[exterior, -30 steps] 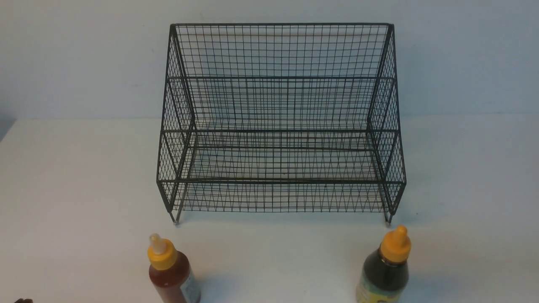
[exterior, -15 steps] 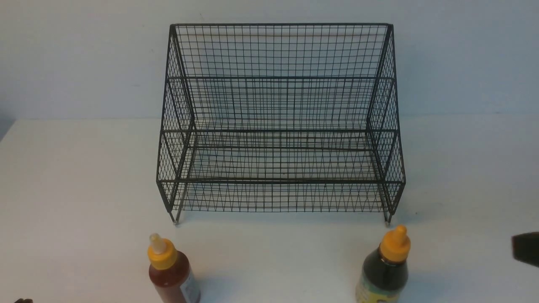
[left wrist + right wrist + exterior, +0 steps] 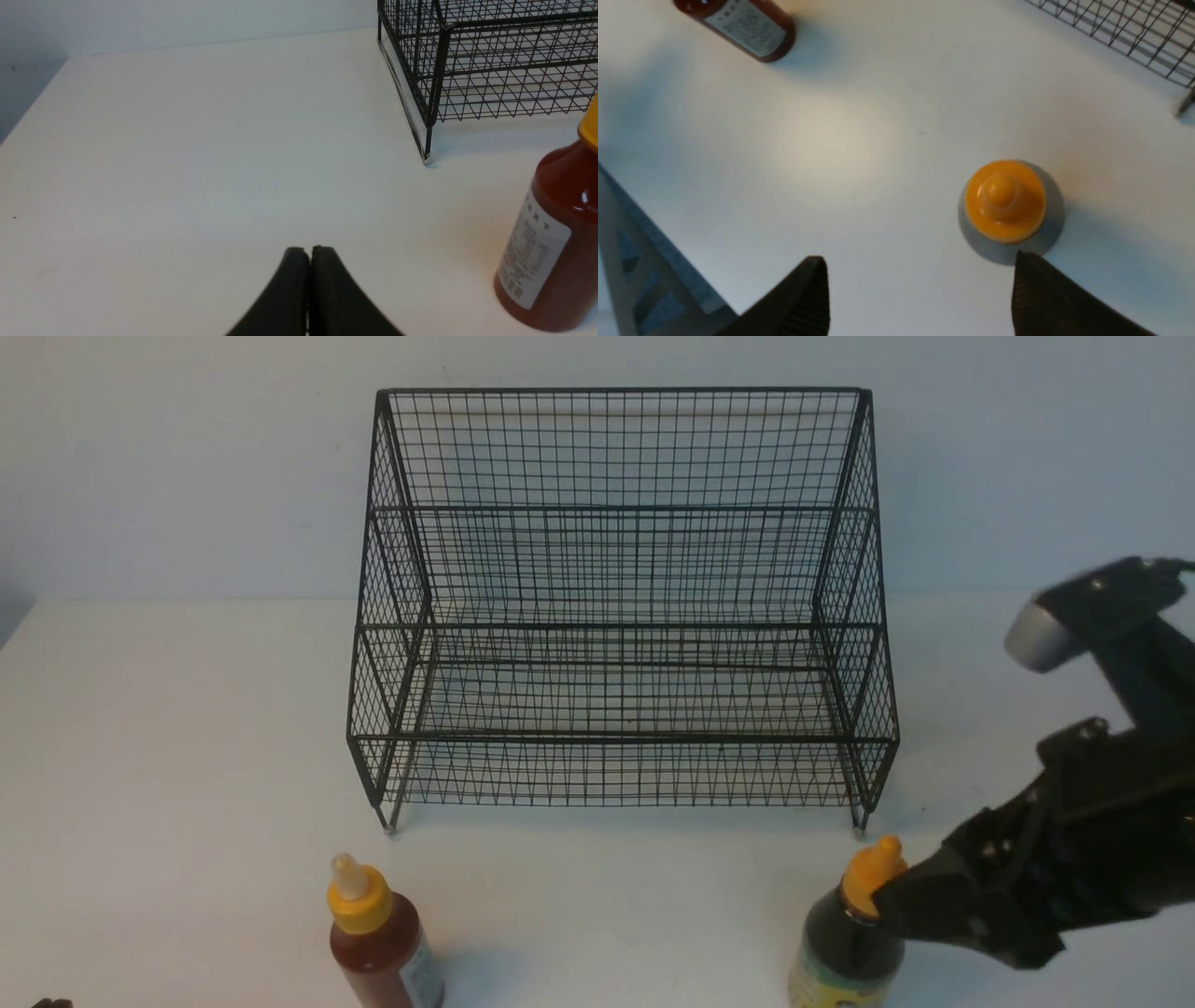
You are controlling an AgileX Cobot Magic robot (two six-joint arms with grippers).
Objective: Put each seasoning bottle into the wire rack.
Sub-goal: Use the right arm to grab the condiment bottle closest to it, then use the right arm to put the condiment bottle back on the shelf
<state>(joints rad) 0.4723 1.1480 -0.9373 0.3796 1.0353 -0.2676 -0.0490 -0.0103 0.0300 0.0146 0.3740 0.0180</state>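
Since a second earlier the right hand (image 3: 917, 268) had swung in over the worktop's (image 3: 187, 756) right edge, fingers apart beside the dark bottle (image 3: 840, 952). The left hand (image 3: 308, 261) was pressed together. Both that and the red bottle (image 3: 378, 952) stood by the near edge, outside the rack (image 3: 616, 737).

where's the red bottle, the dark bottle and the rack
red bottle (image 3: 373, 950), front view, on its red shoulder
dark bottle (image 3: 837, 938), front view, on its dark shoulder
rack (image 3: 616, 737), front view, on its front rail

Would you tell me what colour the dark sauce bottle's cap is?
Yellow-orange; the cap shows best in the right wrist view.
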